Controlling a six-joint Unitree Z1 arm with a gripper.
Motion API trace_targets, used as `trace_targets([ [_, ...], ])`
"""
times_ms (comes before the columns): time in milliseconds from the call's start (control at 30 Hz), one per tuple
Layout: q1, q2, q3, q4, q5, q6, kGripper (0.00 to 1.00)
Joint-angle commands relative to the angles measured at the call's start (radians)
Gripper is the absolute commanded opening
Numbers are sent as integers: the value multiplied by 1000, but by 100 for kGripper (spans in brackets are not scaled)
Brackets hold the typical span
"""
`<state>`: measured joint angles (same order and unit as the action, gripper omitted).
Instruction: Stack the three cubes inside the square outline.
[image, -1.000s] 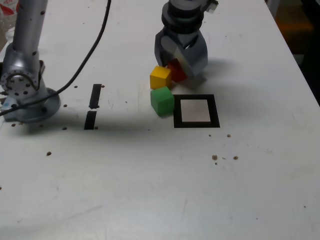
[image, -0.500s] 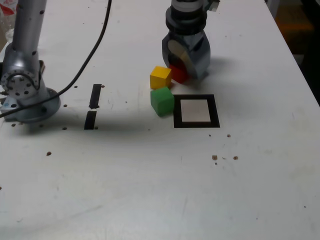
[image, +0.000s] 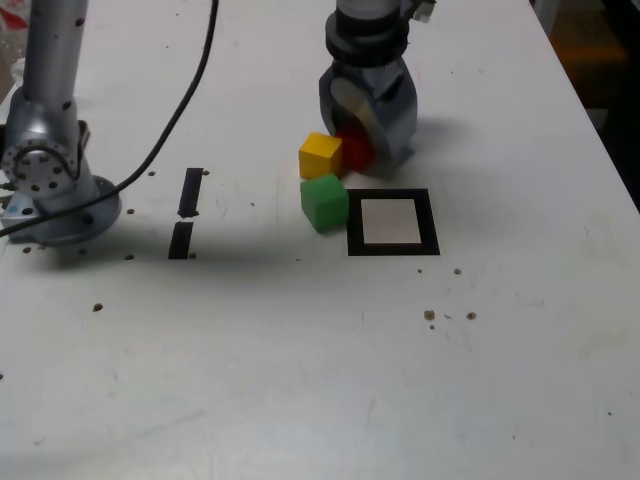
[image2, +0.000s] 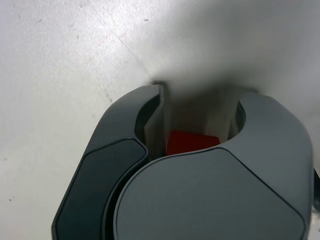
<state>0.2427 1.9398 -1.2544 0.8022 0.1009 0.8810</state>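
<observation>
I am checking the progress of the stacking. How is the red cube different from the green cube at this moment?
The red cube sits between the closed jaws of the gripper, partly hidden; the green cube stands free and in full view. The red cube lies beyond the square outline; the green cube stands beside the outline's edge on the exterior view's left. Both are outside the outline, and both look equal in size.

No lettering, no label, no brand, no number shows anywhere here; nothing on the white table (image: 300, 380) or its small matte blocks can be read.
</observation>
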Motion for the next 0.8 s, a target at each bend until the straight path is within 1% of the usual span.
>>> trace_targets([
  [0,-10,-28,-11,15,-5,-8,18],
  [233,-52,-73,-29,48,-9,-43,16],
  [333,-85,-83,-40,55,-14,-61,16],
  [467,-157,-87,-63,60,-22,-103,16],
  [567,-231,-85,-83,61,-24,-161,16],
  [667,-287,-83,-90,61,-18,-215,16],
  [767,-328,-83,-80,63,-2,-269,16],
])
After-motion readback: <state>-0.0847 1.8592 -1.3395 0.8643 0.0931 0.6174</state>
